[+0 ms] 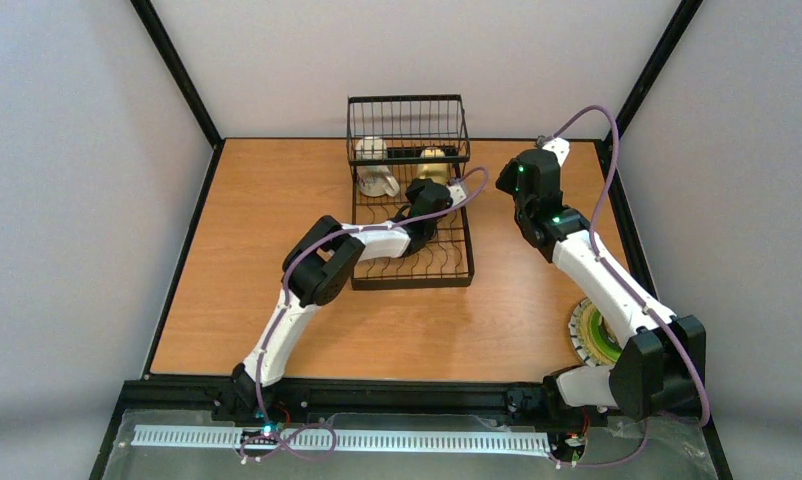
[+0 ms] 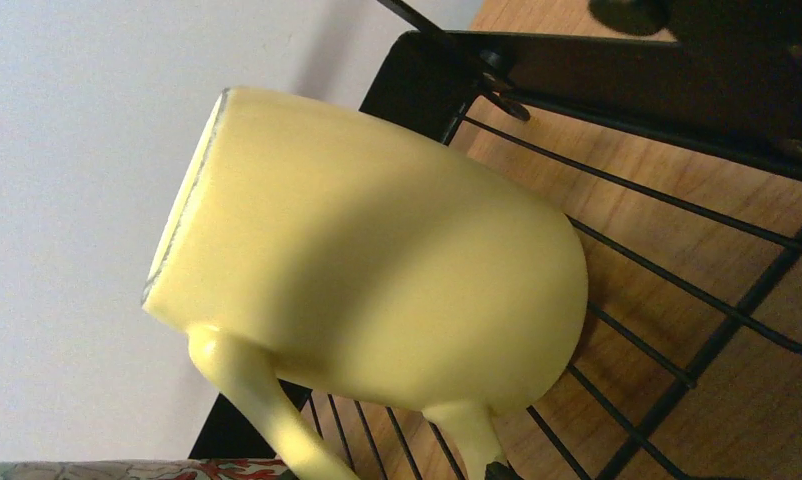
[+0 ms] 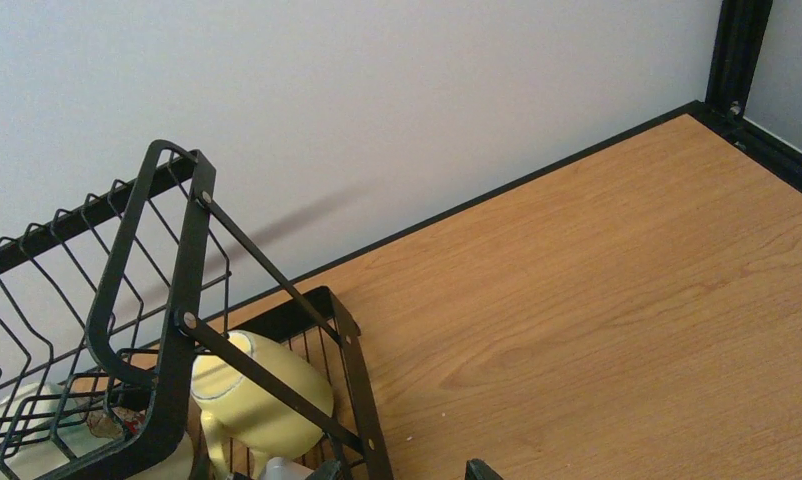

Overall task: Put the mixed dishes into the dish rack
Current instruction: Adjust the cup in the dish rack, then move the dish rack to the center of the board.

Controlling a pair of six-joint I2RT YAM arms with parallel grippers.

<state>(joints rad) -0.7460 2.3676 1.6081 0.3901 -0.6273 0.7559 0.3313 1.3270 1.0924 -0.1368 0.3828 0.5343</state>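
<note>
Before you lies a wooden table [image 1: 277, 300] with a light brown grain finish. A black rail [image 1: 182, 260] borders its left edge, and matching rails run along the far and right edges. Pale grey walls [image 1: 417, 50] enclose the table on the left, far and right sides. A black upright [image 1: 177, 70] stands at the far left corner and a second upright [image 1: 655, 65] at the far right corner. A white slotted strip [image 1: 427, 440] runs left to right along the near edge.

cream-yellow mug [image 2: 377, 270], black wire rack [image 1: 447, 256]
</note>
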